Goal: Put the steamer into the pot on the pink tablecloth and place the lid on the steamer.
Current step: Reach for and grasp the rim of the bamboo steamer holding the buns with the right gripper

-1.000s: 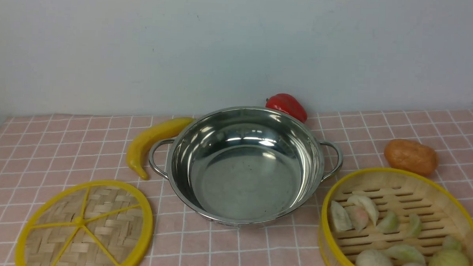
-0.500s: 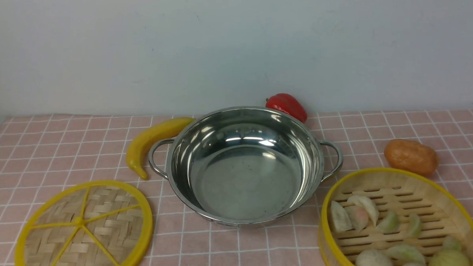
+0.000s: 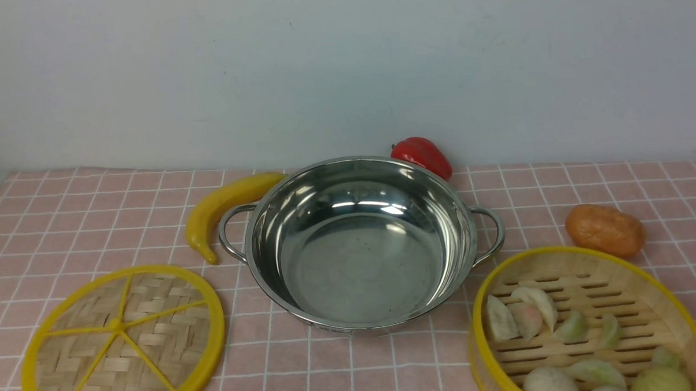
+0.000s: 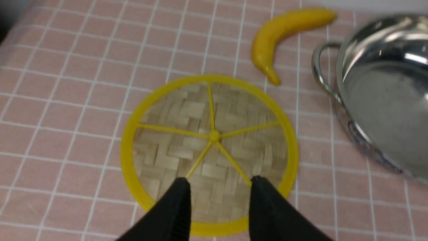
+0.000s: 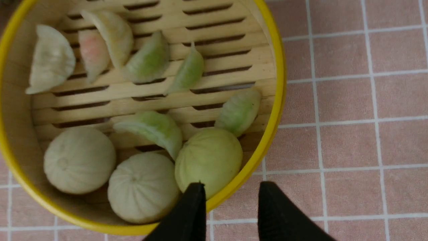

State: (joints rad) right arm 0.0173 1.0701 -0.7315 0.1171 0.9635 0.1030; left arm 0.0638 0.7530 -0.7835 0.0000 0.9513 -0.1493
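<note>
**Inspector:** Location of the steamer (image 3: 554, 266)?

**Assessor:** On the pink tablecloth (image 3: 64, 209), front right. It stands apart from the pot (image 3: 360, 259) and is uncovered. Pale dumplings (image 5: 50, 60) and buns (image 5: 80, 159) lie on its slatted floor.

**Inspector:** The pot?

**Assessor:** Centre of the cloth, upright, nothing inside. A yellow banana (image 3: 223, 205) lies just beside its left handle. A red pepper (image 3: 422, 154) sits just behind its far rim. A brown potato (image 3: 604, 229) rests just behind the steamer.

**Inspector:** The lid (image 3: 124, 332)?

**Assessor:** Flat on the cloth, front left, clear of the pot — spokes facing up.

**Inspector:** Left claw (image 4: 219, 180)?

**Assessor:** Over one edge of the lid, fingers parted moderately, nothing between them.

**Inspector:** Right claw (image 5: 232, 184)?

**Assessor:** Likewise parted and holding nothing. It hangs well above the steamer's yellow rim — one finger over the inside by a green bun (image 5: 209, 160), the other over the cloth outside. Neither finger touches the rim.
</note>
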